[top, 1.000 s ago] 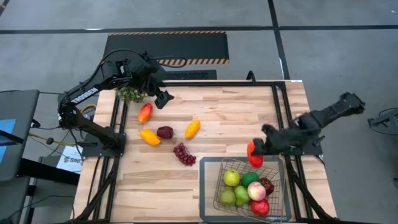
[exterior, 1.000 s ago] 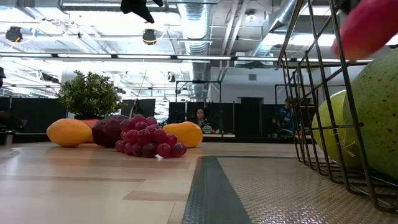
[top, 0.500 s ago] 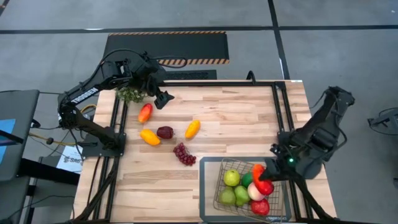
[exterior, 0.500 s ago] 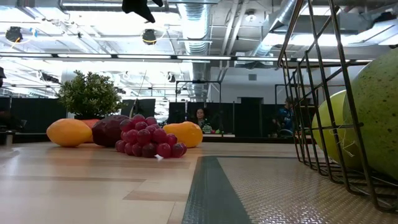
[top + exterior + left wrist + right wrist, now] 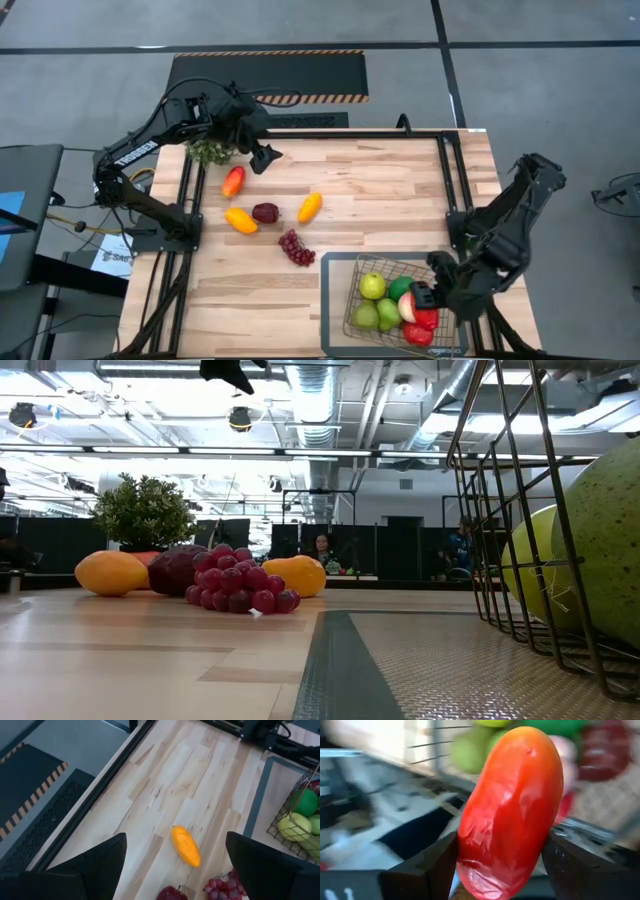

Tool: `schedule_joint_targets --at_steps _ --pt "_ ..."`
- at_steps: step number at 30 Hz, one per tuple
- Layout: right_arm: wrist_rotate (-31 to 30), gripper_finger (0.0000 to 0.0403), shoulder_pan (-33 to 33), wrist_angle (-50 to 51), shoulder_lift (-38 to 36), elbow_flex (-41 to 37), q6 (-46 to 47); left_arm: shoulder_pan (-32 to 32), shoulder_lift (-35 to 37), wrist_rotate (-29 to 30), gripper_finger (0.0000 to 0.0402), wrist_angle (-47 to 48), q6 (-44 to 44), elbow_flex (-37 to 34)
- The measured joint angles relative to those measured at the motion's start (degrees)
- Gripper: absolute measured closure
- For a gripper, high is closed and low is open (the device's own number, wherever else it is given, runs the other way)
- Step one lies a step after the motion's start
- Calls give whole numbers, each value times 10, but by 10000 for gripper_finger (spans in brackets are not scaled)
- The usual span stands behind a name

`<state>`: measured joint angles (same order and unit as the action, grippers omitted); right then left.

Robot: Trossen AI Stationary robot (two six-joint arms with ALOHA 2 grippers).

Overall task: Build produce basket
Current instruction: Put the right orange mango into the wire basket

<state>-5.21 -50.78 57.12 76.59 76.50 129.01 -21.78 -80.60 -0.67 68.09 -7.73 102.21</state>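
The red pepper (image 5: 507,815) is clamped between the right gripper (image 5: 424,300)'s half-closed jaws, just above the fruit lying in the basket (image 5: 338,300). Let go here, it could roll off the fruit or catch the rim, though the layer is still low. Grapes (image 5: 296,247) and other pieces lie outside the basket. Well away from the basket, the left gripper (image 5: 262,158) hangs wide open, empty.
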Motion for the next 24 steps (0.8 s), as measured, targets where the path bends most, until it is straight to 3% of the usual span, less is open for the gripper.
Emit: schedule_joint_targets --at_steps 5,10,15,19,24 --pt "118 132 19 94 37 49 18 0 0 0 74 -12 0 0" --pt "129 132 23 175 83 91 26 0 0 0 74 -21 0 0" --pt "133 132 36 169 132 95 27 0 0 0 74 -21 3 0" --pt "183 132 46 173 171 95 30 0 0 0 74 -21 12 0" --pt "201 132 47 177 193 95 41 0 -2 0 74 -29 13 0"
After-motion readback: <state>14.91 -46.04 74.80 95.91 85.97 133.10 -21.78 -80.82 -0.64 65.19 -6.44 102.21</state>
